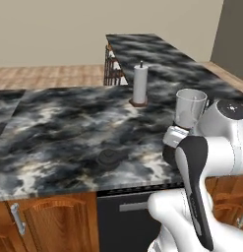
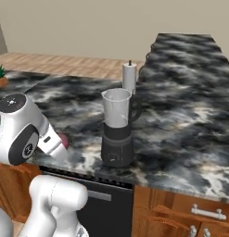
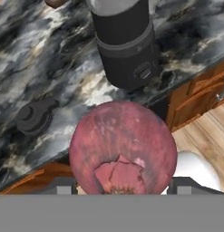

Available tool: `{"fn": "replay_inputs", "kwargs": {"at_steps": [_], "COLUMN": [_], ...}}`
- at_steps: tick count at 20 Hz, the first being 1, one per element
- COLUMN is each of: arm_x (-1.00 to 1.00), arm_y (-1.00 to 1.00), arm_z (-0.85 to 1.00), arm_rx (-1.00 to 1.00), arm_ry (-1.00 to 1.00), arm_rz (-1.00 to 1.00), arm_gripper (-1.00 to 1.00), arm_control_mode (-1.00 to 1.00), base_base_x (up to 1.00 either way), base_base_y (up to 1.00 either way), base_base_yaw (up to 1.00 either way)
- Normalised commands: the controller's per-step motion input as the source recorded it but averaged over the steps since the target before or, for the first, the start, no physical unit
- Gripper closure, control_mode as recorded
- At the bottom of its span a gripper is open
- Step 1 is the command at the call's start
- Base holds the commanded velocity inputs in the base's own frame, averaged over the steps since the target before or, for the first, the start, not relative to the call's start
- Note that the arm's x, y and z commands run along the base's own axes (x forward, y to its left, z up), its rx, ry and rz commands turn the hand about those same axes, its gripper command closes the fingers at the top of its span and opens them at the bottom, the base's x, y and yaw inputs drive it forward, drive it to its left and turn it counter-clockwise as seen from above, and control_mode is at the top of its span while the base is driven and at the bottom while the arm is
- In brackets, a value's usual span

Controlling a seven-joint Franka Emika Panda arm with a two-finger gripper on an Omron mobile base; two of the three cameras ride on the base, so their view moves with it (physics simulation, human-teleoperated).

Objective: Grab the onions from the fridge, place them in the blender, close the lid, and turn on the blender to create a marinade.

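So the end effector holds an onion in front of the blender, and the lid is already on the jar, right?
Not quite. The end effector does hold an onion near the blender, but the lid is not on the jar. It lies on the counter beside the blender, as the left base view shows, and the jar's mouth is open.
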Motion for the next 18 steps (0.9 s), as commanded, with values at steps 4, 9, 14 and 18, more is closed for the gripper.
{"fn": "replay_inputs", "kwargs": {"at_steps": [4, 9, 14, 18], "arm_x": [0.0, 0.0, 0.0, 0.0], "arm_y": [0.0, 0.0, 0.0, 0.0], "arm_z": [0.0, 0.0, 0.0, 0.0], "arm_rx": [0.0, 0.0, 0.0, 0.0], "arm_ry": [0.0, 0.0, 0.0, 0.0], "arm_rz": [0.0, 0.0, 0.0, 0.0], "arm_gripper": [1.0, 1.0, 1.0, 1.0], "arm_control_mode": [1.0, 1.0, 1.0, 1.0], "base_base_x": [0.18, 0.49, 0.32, 0.11], "base_base_y": [0.51, 0.08, 0.54, 0.24], "base_base_yaw": [-0.24, -0.14, -0.1, -0.08]}}
